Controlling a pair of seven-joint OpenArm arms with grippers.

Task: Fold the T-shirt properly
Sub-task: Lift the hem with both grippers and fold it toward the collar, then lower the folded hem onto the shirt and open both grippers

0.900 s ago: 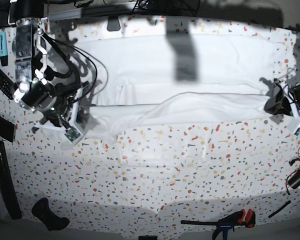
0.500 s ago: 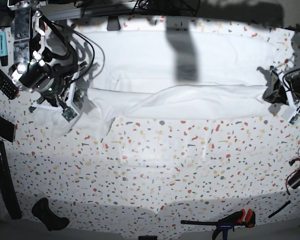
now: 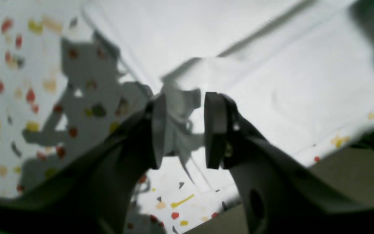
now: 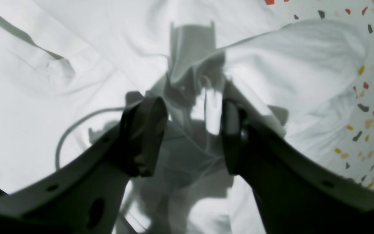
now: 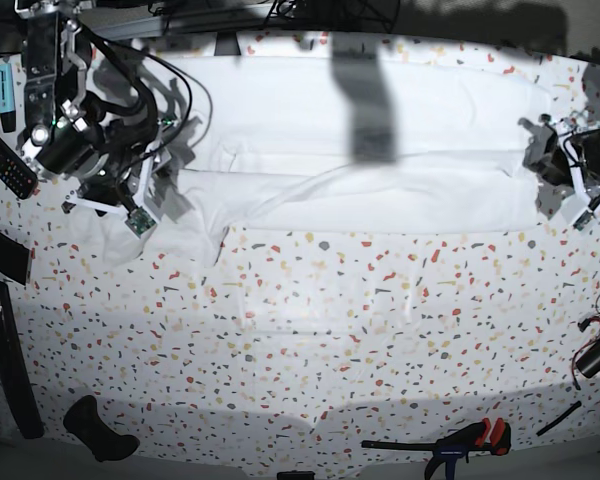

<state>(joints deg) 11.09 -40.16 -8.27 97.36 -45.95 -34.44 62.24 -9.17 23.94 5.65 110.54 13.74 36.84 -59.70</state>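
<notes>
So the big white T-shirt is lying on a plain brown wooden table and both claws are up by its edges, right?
Not quite. The table isn't plain brown wood; the base view shows a white top speckled with red, yellow and grey flecks. The rest holds: the T-shirt is big and white, with the left claw and the right claw at its opposite edges.

No legible text, labels, brands or numbers anywhere. T-shirt (image 5: 380, 130) plain white, no print. Small items at tabletop (image 5: 330, 330) edges too small and blurred to read.
</notes>
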